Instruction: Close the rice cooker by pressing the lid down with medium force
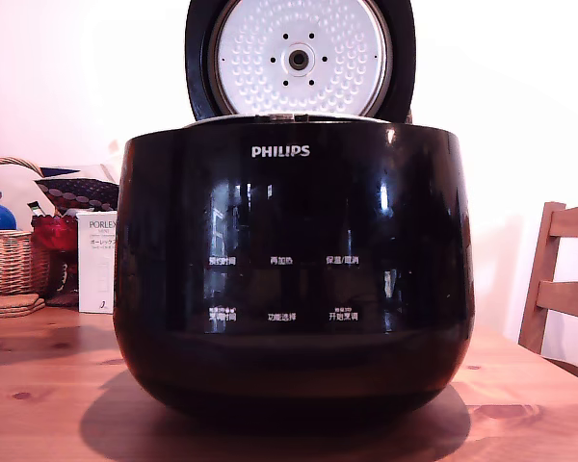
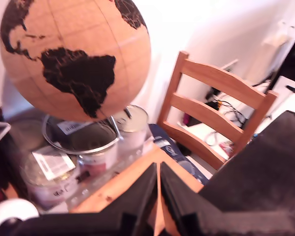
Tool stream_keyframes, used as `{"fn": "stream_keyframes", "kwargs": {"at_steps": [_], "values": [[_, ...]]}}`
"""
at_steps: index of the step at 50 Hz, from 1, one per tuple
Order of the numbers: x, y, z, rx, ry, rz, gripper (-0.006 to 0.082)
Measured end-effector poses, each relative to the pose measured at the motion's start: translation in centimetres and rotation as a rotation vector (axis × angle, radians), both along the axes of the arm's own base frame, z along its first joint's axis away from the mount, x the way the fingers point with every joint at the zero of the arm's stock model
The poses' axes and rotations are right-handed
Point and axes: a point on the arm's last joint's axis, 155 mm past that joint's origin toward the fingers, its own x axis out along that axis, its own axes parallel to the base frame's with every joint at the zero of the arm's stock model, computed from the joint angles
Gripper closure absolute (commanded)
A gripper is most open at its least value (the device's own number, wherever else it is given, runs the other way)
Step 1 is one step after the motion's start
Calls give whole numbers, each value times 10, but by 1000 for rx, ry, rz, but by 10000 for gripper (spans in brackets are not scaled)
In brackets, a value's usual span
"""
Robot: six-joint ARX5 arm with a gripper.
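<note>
Exterior view: fills most of the frame, the rice cooker, glossy black and rounded, standing on a wooden table. Carries a white PHILIPS logo high on the front and two rows of white Chinese button labels lower down. Stands open: the lid raised upright behind the body, its white dimpled inner plate facing the camera, with small holes ringed around a centre knob. Off to the exterior view's left, a wicker basket with a blue object inside, a red item and a white box just beside the cooker. At the exterior view's right, part of a wooden chair near a pale wall. No arm or gripper visible here.

Wrist view: shows the gripper, two dark fingers pressed nearly together with only a thin slit between them, nothing held (tips meet over the edge of the wooden table). Beyond, a cork-coloured globe with black continents on a metal ring stand, above cans and lidded tubs. Alongside, a wooden slatted chair with cables and clutter behind it. Occupying one corner, a broad dark shape (blurred, cannot tell what it is). Cooker's body not seen from this camera.
</note>
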Motion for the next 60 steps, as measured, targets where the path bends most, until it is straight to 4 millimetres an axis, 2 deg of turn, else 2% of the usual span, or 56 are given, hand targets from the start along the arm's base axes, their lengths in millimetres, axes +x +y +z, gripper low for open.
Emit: {"fn": "stream_keyframes", "kwargs": {"at_steps": [10,20,31,42,55,60], "values": [[-7,2,-10,7,55,-20,788],[-26,1,-29,21,172,-68,788],[-60,-5,-57,72,334,-119,788],[-98,-14,-80,171,422,-203,788],[-124,3,-113,368,498,-185,788],[-129,5,-118,414,499,-188,788]]}}
